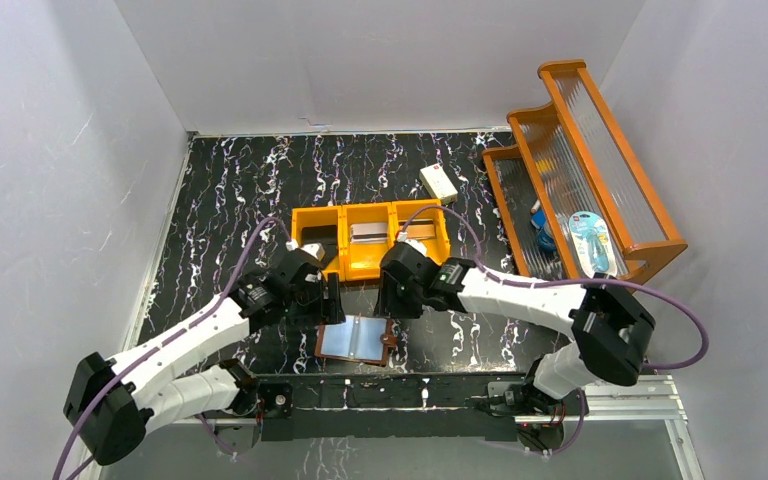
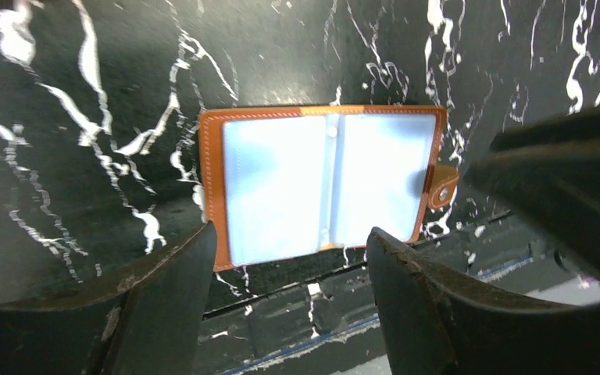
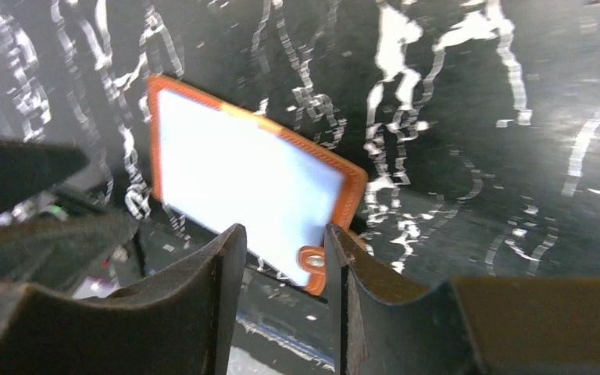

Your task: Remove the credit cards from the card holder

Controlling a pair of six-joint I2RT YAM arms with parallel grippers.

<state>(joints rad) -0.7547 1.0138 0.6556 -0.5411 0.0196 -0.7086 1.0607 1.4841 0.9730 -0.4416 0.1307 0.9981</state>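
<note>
The card holder [image 1: 357, 340] lies open flat on the black marbled table near the front edge, pale blue inner faces up, snap tab [image 2: 443, 191] on its right edge. No card shows on its faces in the left wrist view [image 2: 324, 183] or the right wrist view [image 3: 242, 187]. A black card [image 1: 317, 240] and a grey-silver card [image 1: 368, 233] lie in the orange tray [image 1: 372, 266] behind it. My left gripper [image 1: 328, 305] [image 2: 291, 234] is open and empty above the holder's left side. My right gripper [image 1: 392, 300] [image 3: 283, 230] is open and empty above the tab side.
A cream-white box [image 1: 438, 182] lies behind the tray. An orange wooden rack [image 1: 600, 170] with blue items stands at the right. A metal rail [image 1: 410, 392] runs along the front edge. White walls enclose the table.
</note>
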